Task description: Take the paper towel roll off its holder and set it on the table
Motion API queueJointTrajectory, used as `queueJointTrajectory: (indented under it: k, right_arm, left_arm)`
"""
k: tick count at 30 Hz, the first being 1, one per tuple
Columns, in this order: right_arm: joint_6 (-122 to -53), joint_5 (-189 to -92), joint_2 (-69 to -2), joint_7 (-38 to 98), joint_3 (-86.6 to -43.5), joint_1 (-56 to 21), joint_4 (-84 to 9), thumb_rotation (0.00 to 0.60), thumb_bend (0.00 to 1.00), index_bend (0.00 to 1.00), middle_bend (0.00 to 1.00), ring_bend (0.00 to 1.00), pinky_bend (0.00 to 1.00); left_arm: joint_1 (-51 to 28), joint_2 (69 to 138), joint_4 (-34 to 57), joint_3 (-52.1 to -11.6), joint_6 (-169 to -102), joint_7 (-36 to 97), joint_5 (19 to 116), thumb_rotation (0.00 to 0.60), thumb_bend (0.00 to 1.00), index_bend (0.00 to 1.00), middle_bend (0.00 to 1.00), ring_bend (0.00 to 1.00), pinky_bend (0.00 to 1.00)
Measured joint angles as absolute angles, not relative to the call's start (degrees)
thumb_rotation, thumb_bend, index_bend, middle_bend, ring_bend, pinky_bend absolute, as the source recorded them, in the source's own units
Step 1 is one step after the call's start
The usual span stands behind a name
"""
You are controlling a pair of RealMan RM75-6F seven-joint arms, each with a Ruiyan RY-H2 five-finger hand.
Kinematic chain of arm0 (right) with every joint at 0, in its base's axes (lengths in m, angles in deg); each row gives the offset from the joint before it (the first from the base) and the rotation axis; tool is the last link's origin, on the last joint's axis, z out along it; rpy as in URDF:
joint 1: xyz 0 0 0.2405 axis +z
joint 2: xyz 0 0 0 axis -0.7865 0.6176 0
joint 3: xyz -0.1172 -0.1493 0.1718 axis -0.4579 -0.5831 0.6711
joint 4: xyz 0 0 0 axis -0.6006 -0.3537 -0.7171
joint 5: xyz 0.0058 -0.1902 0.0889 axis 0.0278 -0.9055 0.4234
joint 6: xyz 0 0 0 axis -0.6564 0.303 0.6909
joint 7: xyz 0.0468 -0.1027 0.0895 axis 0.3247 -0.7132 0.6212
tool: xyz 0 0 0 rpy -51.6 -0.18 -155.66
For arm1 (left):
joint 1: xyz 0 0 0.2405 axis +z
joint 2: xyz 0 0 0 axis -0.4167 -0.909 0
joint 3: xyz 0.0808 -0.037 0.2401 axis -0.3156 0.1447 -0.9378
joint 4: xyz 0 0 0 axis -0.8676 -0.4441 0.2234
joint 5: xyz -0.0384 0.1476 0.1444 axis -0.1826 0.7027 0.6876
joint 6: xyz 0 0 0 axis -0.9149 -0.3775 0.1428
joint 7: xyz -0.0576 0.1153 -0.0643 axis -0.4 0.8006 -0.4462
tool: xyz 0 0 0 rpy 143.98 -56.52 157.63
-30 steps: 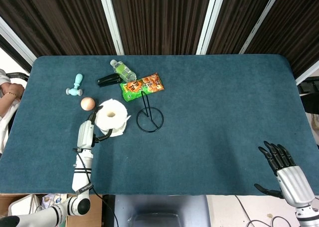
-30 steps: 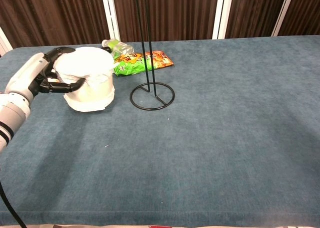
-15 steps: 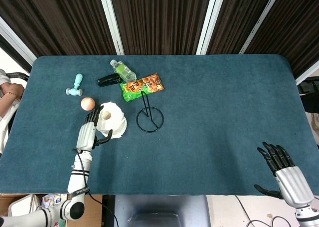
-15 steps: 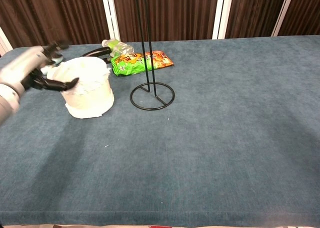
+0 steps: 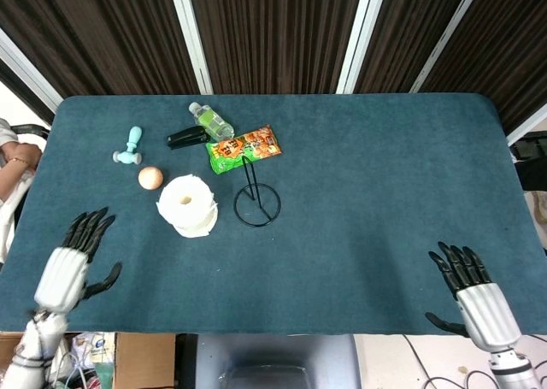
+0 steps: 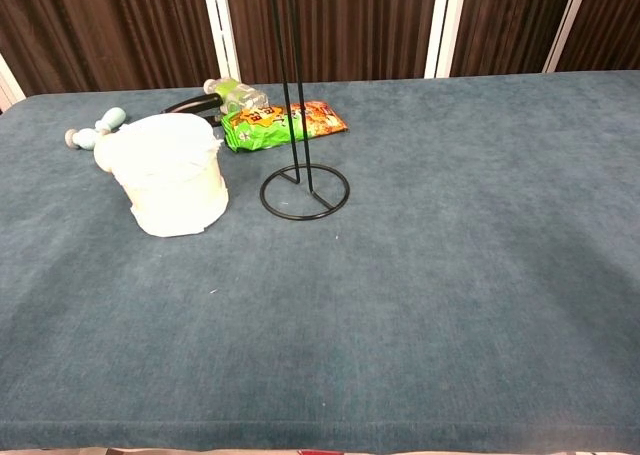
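Observation:
The white paper towel roll [image 5: 187, 205] [image 6: 173, 185] stands upright on the blue table, just left of its black wire holder [image 5: 255, 199] [image 6: 300, 180], which is bare. My left hand [image 5: 72, 265] hovers open at the table's near left edge, well clear of the roll, fingers spread. At the near right corner my right hand [image 5: 473, 295] is open too, holding nothing. Neither hand shows in the chest view.
Behind the roll lie an orange-green snack bag [image 5: 244, 148] [image 6: 282, 123], a clear bottle [image 5: 211, 120], a black tool [image 5: 188, 136], a teal toy [image 5: 129, 146] and an orange ball [image 5: 150, 178]. A person's arm [image 5: 15, 154] shows at the left edge.
My left hand has let go of the roll and drawn back toward the near left edge, leaving the chest view. The roll now stands alone on the table.

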State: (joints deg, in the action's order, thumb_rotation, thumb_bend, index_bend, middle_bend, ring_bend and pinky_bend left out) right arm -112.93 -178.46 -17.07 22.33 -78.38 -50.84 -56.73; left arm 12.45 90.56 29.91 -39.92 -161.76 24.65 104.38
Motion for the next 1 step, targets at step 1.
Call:
queueJointTrajectory:
  k: [1]
  right_arm:
    - [-112.73, -177.89, -17.14, 22.18, -78.14, -50.79, -57.0, 0.6, 0.08, 0.0, 0.0, 0.0, 0.0]
  left_arm:
    - [13.31, 91.13, 27.5, -40.67, -162.96, 24.33, 105.65, 0.6, 0.42, 0.0, 0.0, 0.0, 0.0]
